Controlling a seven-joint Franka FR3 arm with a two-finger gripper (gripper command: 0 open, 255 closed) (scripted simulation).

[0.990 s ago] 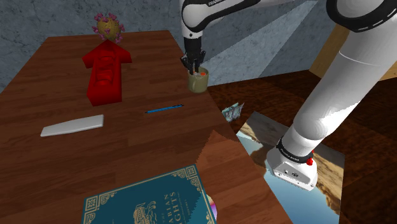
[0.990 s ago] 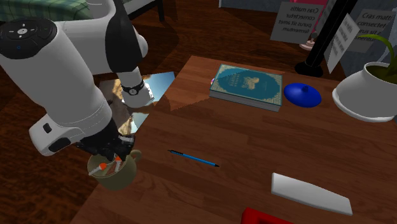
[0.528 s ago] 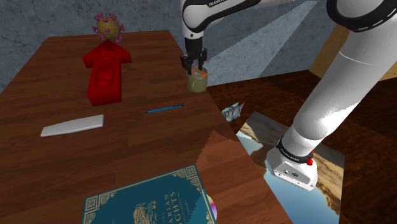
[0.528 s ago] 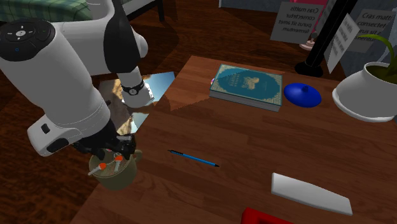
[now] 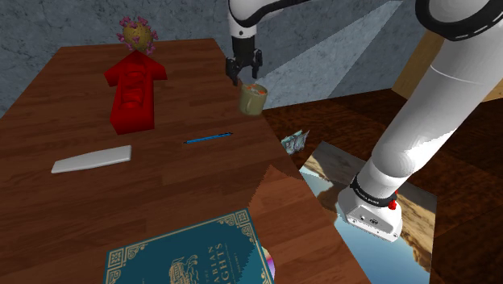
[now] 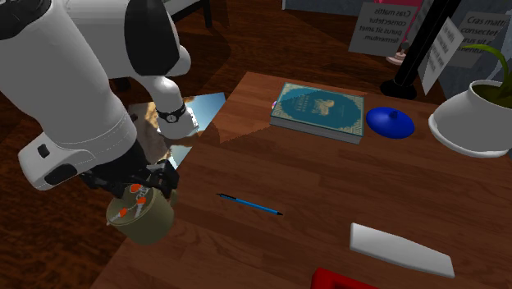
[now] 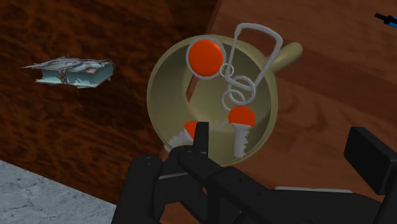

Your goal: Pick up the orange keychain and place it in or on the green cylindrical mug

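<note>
The olive-green mug (image 5: 252, 102) stands near the table's edge at the shoulder view's right. The keychain (image 7: 205, 56), with orange discs and silver rings, lies inside the mug (image 7: 154, 95) and partly over its rim. My black gripper (image 5: 244, 73) hangs just above the mug, open, with nothing between its fingers. In the wrist view the gripper (image 7: 286, 149) has its fingers set wide apart over the mug's mouth. In the second exterior view the gripper (image 6: 153, 181) sits over the mug (image 6: 148, 227), and the keychain (image 6: 131, 205) shows on top of it.
On the wooden table (image 5: 177, 190) lie a red arrow-shaped block (image 5: 133, 89), a blue pen (image 5: 208, 139), a white flat slab (image 5: 91, 159) and a teal book (image 5: 189, 254). A blue lid (image 6: 392, 123) and a white plant pot (image 6: 476, 119) stand beyond. A small bundle (image 5: 294, 140) lies on the floor.
The fingers have spread from shut to open and the hand has lifted a little off the mug. The keychain has stayed behind in the mug.
</note>
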